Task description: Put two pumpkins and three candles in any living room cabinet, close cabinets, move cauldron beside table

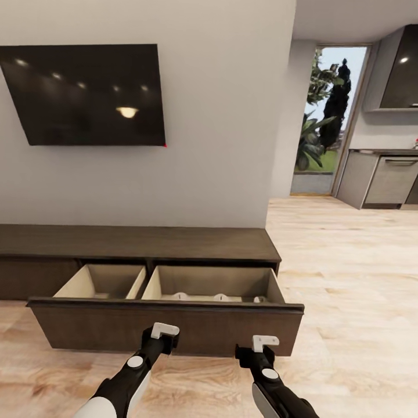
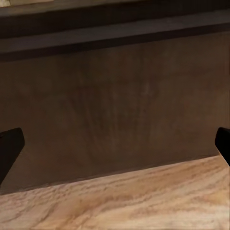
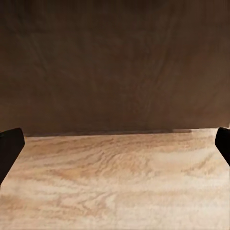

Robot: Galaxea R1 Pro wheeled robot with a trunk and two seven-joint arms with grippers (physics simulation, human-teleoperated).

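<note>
The long dark-brown cabinet (image 1: 133, 242) stands against the wall with its wide drawer front (image 1: 87, 325) pulled out toward me. Pale interior shows in two compartments. In the right compartment, the white tops of three candles (image 1: 220, 297) peek over the front edge. My left gripper (image 1: 164, 332) and right gripper (image 1: 264, 343) are both open and hover just in front of the drawer front, holding nothing. The left wrist view faces the drawer front (image 2: 115, 96) above the floor, and so does the right wrist view (image 3: 115, 62). Pumpkins, cauldron and coffee table are out of view.
A black TV (image 1: 87, 93) hangs on the pale wall above the cabinet. Light wood floor (image 1: 348, 278) stretches to the right toward a glass door (image 1: 328, 116) and grey kitchen units (image 1: 383, 180).
</note>
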